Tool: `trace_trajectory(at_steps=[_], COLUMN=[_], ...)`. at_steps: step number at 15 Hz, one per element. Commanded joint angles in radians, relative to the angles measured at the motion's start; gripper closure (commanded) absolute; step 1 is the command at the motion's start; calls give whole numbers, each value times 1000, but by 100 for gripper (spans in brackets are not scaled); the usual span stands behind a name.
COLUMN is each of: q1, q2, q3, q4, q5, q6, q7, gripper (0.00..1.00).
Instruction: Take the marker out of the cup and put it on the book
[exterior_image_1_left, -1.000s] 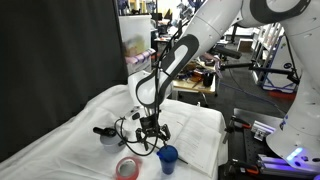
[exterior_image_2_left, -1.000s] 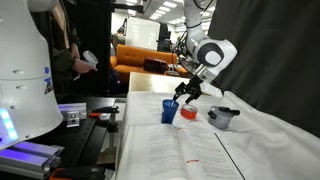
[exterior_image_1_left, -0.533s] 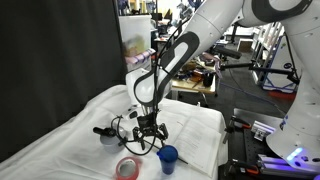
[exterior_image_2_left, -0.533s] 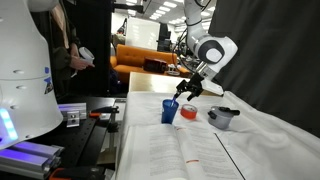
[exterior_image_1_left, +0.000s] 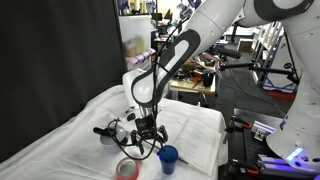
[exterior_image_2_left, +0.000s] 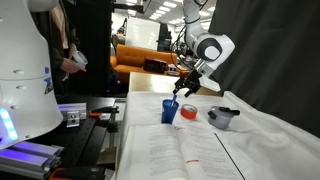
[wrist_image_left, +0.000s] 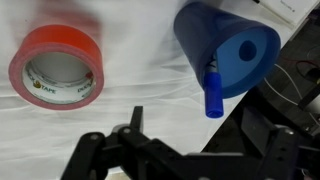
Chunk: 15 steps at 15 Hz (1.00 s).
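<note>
The blue cup stands on white cloth with the blue marker leaning out over its rim. My gripper is open; its dark fingers sit just short of the marker's tip and hold nothing. In both exterior views the gripper hovers above and beside the cup. The open book lies flat with its white pages up, beside the cup.
A red tape ring lies on the cloth near the cup. Farther off sits a grey round pot with a black top. Cables trail near the gripper. The table edge and equipment racks are close to the book.
The gripper has risen slightly and drifted a little away from the cup. Cup, marker, tape and book have not moved.
</note>
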Motion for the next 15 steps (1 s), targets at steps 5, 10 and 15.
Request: trace_trajectory(at_steps=[5, 10, 15], q1=[-4, 1, 2], q2=[-67, -51, -2], q3=[0, 0, 2], q4=[-56, -61, -39], q5=[45, 60, 60], q6=[-65, -56, -34], q7=[-7, -21, -42], gripper=[0, 0, 0])
